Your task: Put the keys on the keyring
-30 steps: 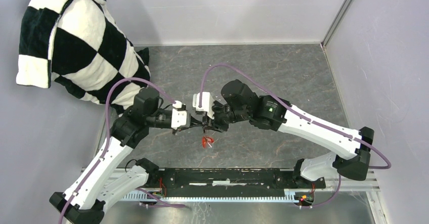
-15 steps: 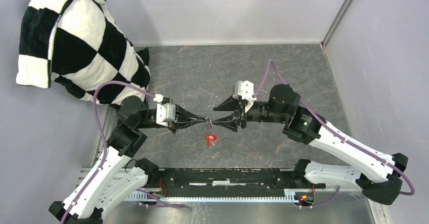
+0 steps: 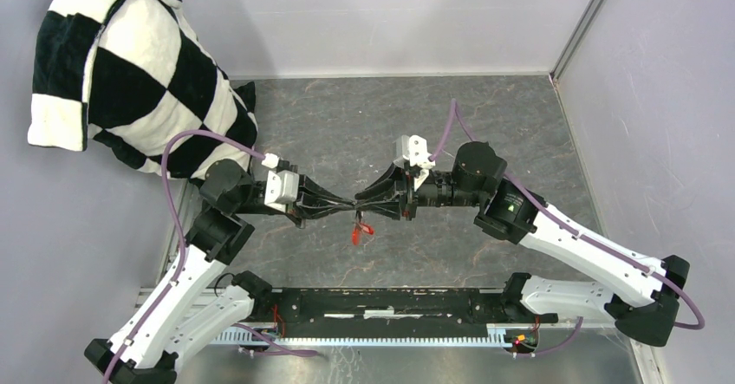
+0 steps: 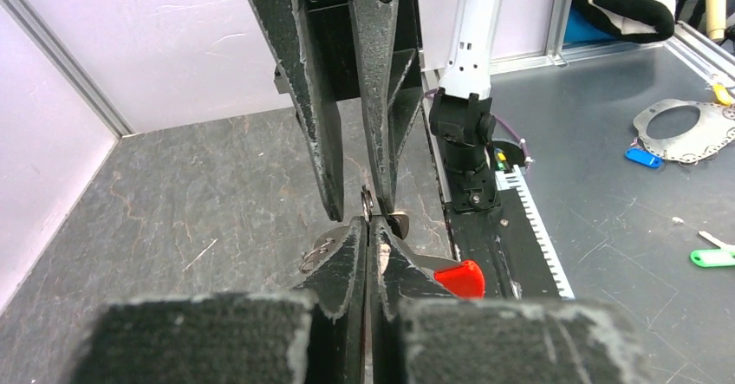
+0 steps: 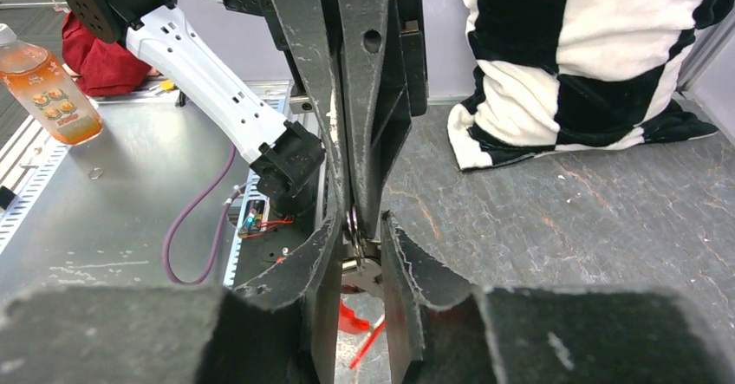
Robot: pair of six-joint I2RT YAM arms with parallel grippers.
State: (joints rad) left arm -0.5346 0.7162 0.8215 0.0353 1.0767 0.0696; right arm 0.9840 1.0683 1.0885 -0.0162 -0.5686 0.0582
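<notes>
- A black-and-white checked cloth point(image 3: 130, 72) lies bunched far to the left of both sets of fingers, on the grey stone-patterned table point(image 3: 468, 115). There is one such cloth.
- The left gripper point(image 3: 348, 204) points right. Its fingers point(image 4: 345, 267) are pressed together with no gap showing, and they pinch the thin silvery keyring point(image 4: 366, 202). The ring's edge sticks out just past their tips.
- A silvery loop point(image 4: 319, 250) shows just to the left of those clamped fingers. Whether it is chain or a second turn of the ring I cannot tell.
- One keyring is in view, held in the air exactly where the two grippers' tips meet, nose to nose.
- Two red pieces point(image 3: 357, 232) dangle directly under the meeting fingertips, clear of both. From above I cannot tell which is the fob and which is the key head.
- One black-headed key point(image 4: 397, 224) sits just beside the tip of one of the right arm's fingers, on the side away from the ring.
- The right gripper point(image 3: 364, 203) points left. Its fingers point(image 5: 316, 258) stand a little apart, one on either side of the ring. Silvery metal fills part of the gap, nearer one finger. Whether the pads actually press on it I cannot tell.
- There are two grippers, tip to tip, with the ring between them.
</notes>
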